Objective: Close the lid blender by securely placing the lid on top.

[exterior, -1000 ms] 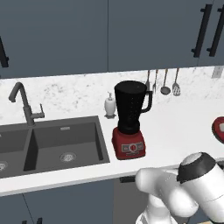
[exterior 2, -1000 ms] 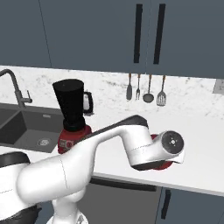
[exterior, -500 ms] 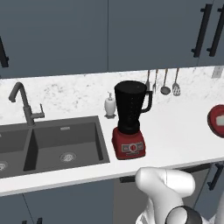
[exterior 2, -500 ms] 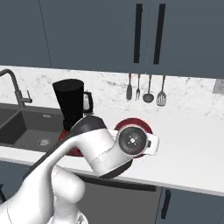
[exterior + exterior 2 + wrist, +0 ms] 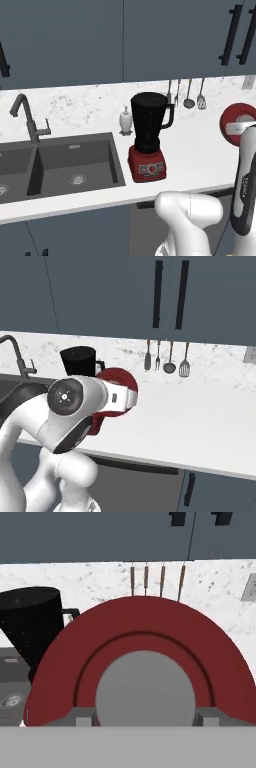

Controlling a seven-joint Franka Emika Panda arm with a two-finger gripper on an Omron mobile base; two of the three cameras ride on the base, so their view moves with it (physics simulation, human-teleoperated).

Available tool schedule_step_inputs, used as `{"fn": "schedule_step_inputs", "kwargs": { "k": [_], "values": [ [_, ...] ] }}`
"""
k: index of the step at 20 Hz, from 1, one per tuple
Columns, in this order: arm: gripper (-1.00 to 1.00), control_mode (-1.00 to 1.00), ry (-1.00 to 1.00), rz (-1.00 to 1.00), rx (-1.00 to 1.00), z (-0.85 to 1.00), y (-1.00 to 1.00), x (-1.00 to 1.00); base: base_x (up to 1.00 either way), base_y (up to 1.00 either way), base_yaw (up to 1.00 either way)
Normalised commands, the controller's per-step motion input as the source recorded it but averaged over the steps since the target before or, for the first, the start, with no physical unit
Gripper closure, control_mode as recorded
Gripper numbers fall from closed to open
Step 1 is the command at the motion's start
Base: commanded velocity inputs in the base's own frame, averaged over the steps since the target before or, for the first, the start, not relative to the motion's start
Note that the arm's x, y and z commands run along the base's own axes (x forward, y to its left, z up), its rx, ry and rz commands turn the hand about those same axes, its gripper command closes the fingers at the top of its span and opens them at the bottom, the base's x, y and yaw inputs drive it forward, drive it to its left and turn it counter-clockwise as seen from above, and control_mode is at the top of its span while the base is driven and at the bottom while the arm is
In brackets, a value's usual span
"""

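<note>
The gripper (image 5: 145, 719) is clamped on the round red lid (image 5: 145, 642), a low smooth plastic disc with a grey centre, carried in the air clear of the counter. From the hand, the tall black tapered blender jar (image 5: 31, 624) stands at nine o'clock, rim open. This looks like the carry step; next the lid must be levelled over that rim and pressed down.

The plain white counter (image 5: 200, 145) carries the blender's boxy red base (image 5: 147, 167).

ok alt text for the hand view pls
A red lid held on edge fills the foreground, its grey centre facing the camera. Behind it to the left stands the black blender jar; four utensils hang on the wall above a white counter.
</note>
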Motion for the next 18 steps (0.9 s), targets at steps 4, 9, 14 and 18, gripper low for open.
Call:
{"fn": "schedule_step_inputs", "kwargs": {
  "k": [4, 9, 14, 18],
  "values": [
    [1.0, -1.0, 0.0, 0.0, -0.07, 1.0, 0.88, -0.18, 0.0, 0.0, 0.0],
    [1.0, -1.0, 0.03, 0.0, -0.09, 0.79, 0.91, -0.07, 0.0, 0.0, 0.0],
    [1.0, -1.0, 0.14, 0.0, -0.03, 0.48, 0.77, 0.0, 0.0, 0.0, 0.0],
    [1.0, -1.0, 0.21, 0.0, 0.0, 0.29, 0.6, 0.09, 0.0, 0.0, 0.0]
  ]
}}
